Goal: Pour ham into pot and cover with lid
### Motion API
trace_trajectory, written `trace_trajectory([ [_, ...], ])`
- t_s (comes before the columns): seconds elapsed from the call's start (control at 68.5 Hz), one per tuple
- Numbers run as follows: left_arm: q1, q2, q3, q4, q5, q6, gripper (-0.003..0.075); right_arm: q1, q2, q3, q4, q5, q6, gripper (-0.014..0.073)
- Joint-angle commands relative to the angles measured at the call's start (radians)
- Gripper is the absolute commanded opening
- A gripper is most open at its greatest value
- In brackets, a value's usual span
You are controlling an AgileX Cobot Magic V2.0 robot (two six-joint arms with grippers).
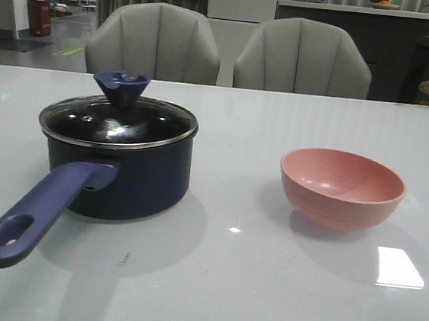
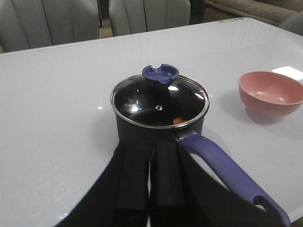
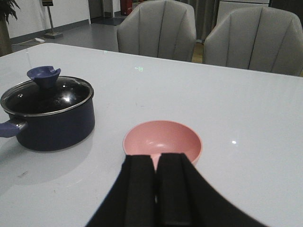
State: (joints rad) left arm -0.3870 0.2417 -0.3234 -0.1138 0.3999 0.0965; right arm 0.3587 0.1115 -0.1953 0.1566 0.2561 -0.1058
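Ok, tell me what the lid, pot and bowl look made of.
Lid: dark glass, glossy, see-through, with a thin metal rim.
Pot: probably enamelled metal, smooth dark navy.
Bowl: likely plastic, matte salmon pink with a soft sheen.

One pot, one lid, one bowl, two chairs

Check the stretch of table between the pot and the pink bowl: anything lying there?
Nothing. In the front view only bare, glossy table separates the pot from the pink bowl; the right wrist view shows the same empty gap.
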Motion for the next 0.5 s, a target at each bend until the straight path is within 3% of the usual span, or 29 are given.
trace_trajectory([
  [0.0, 0.0, 0.009, -0.027, -0.013, -0.082, -0.001, 0.0112, 0.0, 0.009, -0.027, -0.01, -0.079, -0.013, 0.014],
  [0.248, 0.019, 0.009, 0.005, -0.005, -0.095, -0.001, 0.0112, 0.0, 0.009, -0.027, -0.01, -0.079, -0.013, 0.014],
  [0.38, 0.138, -0.037, 0.089, 0.018, -0.187, -0.001, 0.0112, 0.0, 0.009, -0.027, -0.01, -0.079, -0.013, 0.014],
  [0.482, 0.263, -0.098, 0.188, 0.014, -0.339, -0.001, 0.0112, 0.0, 0.009, -0.027, -0.01, -0.079, -0.013, 0.014],
])
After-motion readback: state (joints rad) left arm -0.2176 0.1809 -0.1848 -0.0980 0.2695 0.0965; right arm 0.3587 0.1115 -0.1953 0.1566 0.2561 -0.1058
